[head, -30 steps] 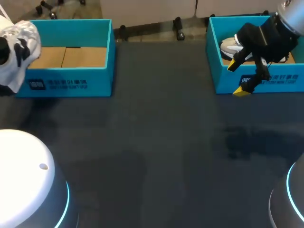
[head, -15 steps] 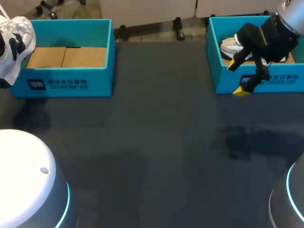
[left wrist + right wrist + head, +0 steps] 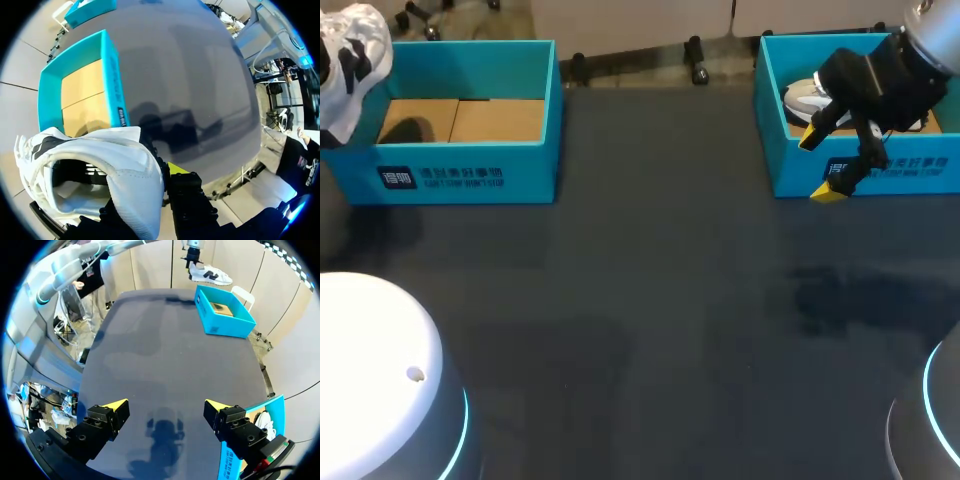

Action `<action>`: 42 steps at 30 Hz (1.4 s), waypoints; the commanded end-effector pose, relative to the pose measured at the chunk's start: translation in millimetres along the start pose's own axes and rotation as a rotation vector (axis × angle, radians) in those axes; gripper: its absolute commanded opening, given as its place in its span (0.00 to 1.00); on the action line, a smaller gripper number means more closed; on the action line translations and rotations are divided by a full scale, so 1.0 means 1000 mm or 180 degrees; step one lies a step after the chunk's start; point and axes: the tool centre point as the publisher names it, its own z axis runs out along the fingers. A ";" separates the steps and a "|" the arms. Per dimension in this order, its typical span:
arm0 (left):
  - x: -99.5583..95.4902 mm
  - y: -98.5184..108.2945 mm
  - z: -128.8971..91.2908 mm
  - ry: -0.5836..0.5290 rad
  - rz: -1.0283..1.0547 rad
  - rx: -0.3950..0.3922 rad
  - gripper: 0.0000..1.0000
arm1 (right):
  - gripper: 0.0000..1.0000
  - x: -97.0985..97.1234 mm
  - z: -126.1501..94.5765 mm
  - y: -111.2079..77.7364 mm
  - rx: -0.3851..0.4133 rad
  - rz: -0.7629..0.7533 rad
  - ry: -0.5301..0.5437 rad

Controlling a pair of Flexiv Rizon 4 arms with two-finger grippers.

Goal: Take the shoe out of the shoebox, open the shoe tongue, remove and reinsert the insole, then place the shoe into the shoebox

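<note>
Left gripper (image 3: 167,175) is clamped on the heel collar of a white leather sneaker with black side markings (image 3: 355,45). One finger shows outside the collar and the other seems to be inside the opening. The sneaker hangs in the air at the far left, over the left end of a turquoise cardboard shoebox with a brown floor (image 3: 470,175), clear of its walls. I judge the putting-back step as under way.

Right gripper (image 3: 822,165) hangs at the far right with its fingers spread wide and nothing between them. It is over the near wall of a second turquoise box (image 3: 770,120), where another white shoe (image 3: 805,97) lies.

The next move likely calls for carrying the sneaker further over the left turquoise box and lowering it in. The left grip should let go of the heel once the sneaker is in the box, while the right gripper stays idle.
</note>
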 end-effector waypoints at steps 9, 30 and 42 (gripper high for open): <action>-0.055 0.006 -0.003 0.0253 0.0043 -0.0006 0.00 | 1.00 -0.002 0.001 0.001 0.0011 0.0004 0.0010; -0.059 0.003 -0.002 0.0252 0.0232 -0.0056 0.00 | 1.00 -0.002 0.001 0.001 0.0011 0.0004 0.0010; -0.080 0.011 -0.021 0.0104 0.1421 -0.0492 0.00 | 1.00 -0.002 0.001 0.001 0.0011 0.0004 0.0010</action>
